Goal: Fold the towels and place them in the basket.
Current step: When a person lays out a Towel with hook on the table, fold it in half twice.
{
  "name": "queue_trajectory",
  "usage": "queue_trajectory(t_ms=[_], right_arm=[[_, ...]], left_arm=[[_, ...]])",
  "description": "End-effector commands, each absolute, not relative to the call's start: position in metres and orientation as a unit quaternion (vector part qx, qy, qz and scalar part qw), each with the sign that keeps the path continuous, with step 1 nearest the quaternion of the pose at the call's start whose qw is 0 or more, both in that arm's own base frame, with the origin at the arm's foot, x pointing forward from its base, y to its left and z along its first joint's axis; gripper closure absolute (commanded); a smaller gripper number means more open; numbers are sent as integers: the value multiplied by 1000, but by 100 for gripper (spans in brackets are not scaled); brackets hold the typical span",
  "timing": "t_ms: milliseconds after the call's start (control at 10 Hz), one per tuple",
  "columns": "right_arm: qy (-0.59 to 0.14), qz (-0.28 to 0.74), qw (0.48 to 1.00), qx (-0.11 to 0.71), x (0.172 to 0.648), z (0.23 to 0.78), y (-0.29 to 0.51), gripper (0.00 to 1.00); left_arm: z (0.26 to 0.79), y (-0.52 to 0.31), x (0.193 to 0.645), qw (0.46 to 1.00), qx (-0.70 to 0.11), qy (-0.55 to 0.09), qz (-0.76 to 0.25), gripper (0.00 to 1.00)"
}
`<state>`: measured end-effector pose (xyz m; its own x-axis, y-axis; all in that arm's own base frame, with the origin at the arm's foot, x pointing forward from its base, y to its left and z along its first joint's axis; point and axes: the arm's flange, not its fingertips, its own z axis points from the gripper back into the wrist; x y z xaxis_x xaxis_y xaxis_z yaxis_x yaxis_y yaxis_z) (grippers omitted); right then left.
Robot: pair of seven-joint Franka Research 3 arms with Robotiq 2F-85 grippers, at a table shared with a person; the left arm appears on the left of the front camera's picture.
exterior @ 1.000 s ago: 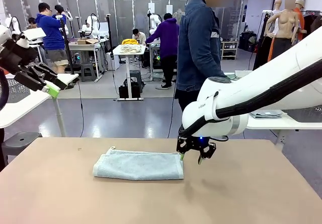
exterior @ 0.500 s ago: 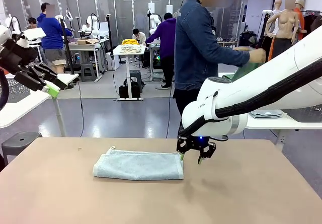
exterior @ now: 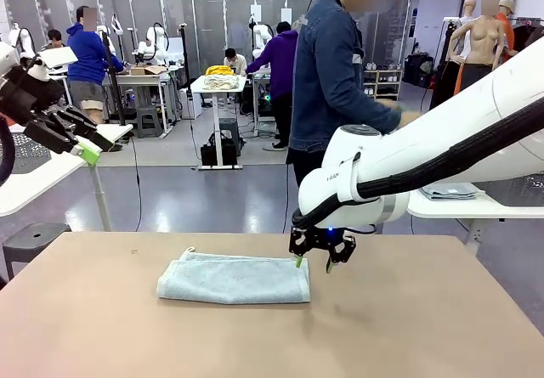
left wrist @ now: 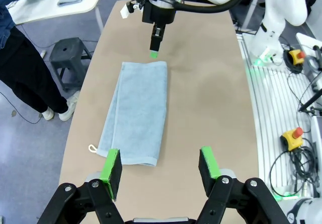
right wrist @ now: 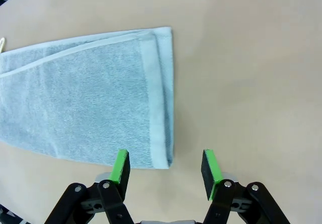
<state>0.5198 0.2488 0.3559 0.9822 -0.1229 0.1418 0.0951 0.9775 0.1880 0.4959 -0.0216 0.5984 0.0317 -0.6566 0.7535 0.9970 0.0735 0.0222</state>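
Towel, the blue-grey one, is seen folded flat on the table. Its short end sits just under the right gripper, whose jaws are spread wide with nothing held. Left gripper is held up high, well apart, also wide and empty.

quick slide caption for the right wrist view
Right gripper, jaws open, at the short end of the folded pale blue towel on the tan table

Right gripper hangs low, jaws apart; left gripper raised, jaws apart.
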Motion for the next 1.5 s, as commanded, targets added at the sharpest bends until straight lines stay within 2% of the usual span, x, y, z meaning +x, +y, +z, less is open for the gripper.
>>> queue_trajectory(t_ms=[0,300,1400], right_arm=[[-79,-87,991,62,527,356,271,27],[-79,-107,991,28,529,344,290,27],[-82,-65,994,23,556,308,289,27]], left_arm=[[598,-22,493,663,-273,-314,-623,22],[598,-22,493,663,-273,-314,-623,22],[598,-22,493,663,-273,-314,-623,22]])
